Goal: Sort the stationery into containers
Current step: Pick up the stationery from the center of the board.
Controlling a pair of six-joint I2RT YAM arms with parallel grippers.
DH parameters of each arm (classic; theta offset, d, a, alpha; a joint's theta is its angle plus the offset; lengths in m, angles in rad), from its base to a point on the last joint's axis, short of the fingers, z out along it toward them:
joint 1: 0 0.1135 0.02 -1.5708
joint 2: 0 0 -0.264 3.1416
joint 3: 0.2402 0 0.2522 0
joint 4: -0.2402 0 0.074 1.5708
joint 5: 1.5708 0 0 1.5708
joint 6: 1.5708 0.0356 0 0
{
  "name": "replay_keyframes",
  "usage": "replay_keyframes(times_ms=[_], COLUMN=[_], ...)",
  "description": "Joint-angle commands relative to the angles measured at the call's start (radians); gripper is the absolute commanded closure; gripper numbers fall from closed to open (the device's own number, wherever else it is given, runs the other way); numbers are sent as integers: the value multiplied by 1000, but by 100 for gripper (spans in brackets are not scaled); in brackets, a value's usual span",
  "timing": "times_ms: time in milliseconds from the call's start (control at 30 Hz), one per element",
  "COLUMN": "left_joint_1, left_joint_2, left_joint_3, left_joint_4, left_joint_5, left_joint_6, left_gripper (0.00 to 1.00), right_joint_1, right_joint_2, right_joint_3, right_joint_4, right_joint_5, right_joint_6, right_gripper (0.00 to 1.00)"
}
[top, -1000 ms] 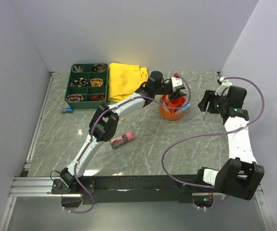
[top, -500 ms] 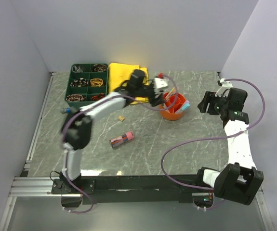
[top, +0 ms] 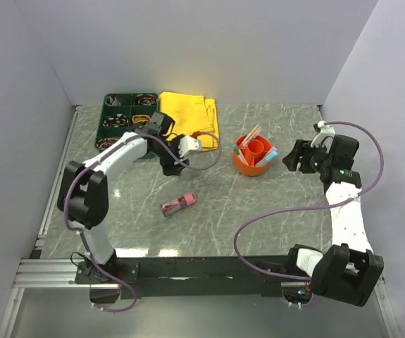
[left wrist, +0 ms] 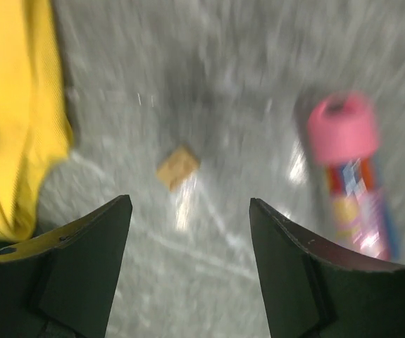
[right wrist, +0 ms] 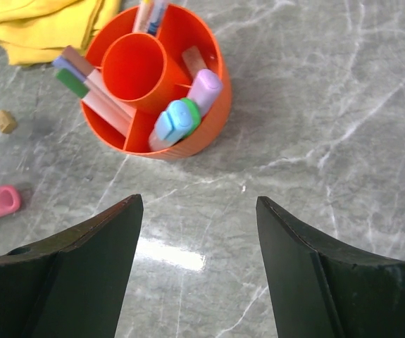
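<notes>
The round orange pot [top: 253, 163] stands right of centre and holds several pens and highlighters, among them a blue-and-green one [right wrist: 176, 120]. A pink-capped clear case with coloured sticks inside lies on the marble, and a tiny tan bit [left wrist: 177, 167] lies nearby, both under my left wrist view. My left gripper [top: 168, 166] hovers over the table beside the yellow cloth, open and empty [left wrist: 189, 202]. Just right of the pot [right wrist: 206, 120] my right gripper [top: 294, 156] stands open and empty [right wrist: 198, 204]. The dark green tray [top: 102, 123] sits at the back left, its near right corner behind my left arm.
The folded yellow cloth [top: 188, 116] lies between the tray and the pot, at the back. Grey walls close in the table on the left, back and right. A metal rail runs along the left edge.
My left gripper has swung left from over the orange pot to the table beside the yellow cloth, and its jaws have opened wider. The right arm has barely shifted.
</notes>
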State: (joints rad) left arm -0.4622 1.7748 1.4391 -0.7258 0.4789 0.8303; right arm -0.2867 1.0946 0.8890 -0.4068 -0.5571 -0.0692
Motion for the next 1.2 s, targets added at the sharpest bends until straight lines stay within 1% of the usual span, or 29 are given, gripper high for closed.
replay_keyframes(times_ms=[0,100,167,233,300,333,367,400,433,467,500,533,567,600,633,667,700,733,767,800,833,867,900,933,967,1033,1067,1167], left_joint_1=[45,48,48,48,50,66,83,106,158,187,241,267,293,337,355,370,387,392,395,398,398,405,413,424,451,485,511,560], left_joint_2=[31,93,138,181,207,228,235,238,233,227,215,169,137,64,20,-23,-111,-158,-199,-281,-316,-349,-409,-434,-483,-523,-558,-624], left_joint_3=[35,67,86,122,182,208,257,277,293,311,310,299,258,229,195,131,98,34,5,-23,-64,-84,-103,-138,-152,-186,-195,-236], left_joint_4=[-150,-153,-149,-155,-164,-188,-201,-208,-211,-210,-202,-183,-128,-86,-42,33,75,116,179,201,216,227,227,223,204,187,177,164], left_joint_5=[-49,-74,-77,-74,-65,-54,5,41,82,119,192,225,254,303,316,325,311,284,262,204,170,137,83,66,46,-8,-19,-39], left_joint_6=[332,437,476,477,431,376,337,296,203,155,104,-5,-63,-118,-238,-287,-333,-438,-474,-532,-562,-585,-623,-631,-641,-658,-658,-648], left_gripper=[27,29,30,31,31,31,31,31,31,31,30,30,30,29,28,28,26,26,25,24,23,23,22,22,22,21,21,20], right_joint_1=[4,9,11,23,84,115,151,214,250,276,334,355,377,432,460,493,555,590,619,674,701,724,751,792,817,868,880,923], right_joint_2=[-9,-13,-15,-28,-44,-59,-65,-67,-58,-47,-10,14,42,98,131,164,241,282,324,417,466,570,620,669,759,836,897,965], right_joint_3=[24,34,47,57,83,91,109,120,132,158,172,188,221,241,260,309,341,411,450,490,580,629,681,782,829,948,978,1025], right_joint_4=[7,-3,-18,-49,-90,-98,-107,-115,-122,-121,-107,-95,-83,-49,-32,-20,-14,-13,-17,-32,-49,-96,-125,-154,-212,-260,-291,-296], right_joint_5=[-69,-67,-75,-83,-63,-47,-37,-24,-9,-4,-1,-1,-1,3,16,17,17,28,31,33,36,49,60,71,89,108,134,189], right_joint_6=[-53,-64,-79,-101,-159,-176,-202,-210,-213,-201,-187,-150,-130,-109,-75,-69,-67,-70,-72,-81,-93,-110,-142,-159,-175,-211,-219,-234], right_gripper=[27,27,28,29,30,30,30,30,30,29,29,29,29,29,29,29,29,29,29,29,29,30,32,32,33,34,34,32])
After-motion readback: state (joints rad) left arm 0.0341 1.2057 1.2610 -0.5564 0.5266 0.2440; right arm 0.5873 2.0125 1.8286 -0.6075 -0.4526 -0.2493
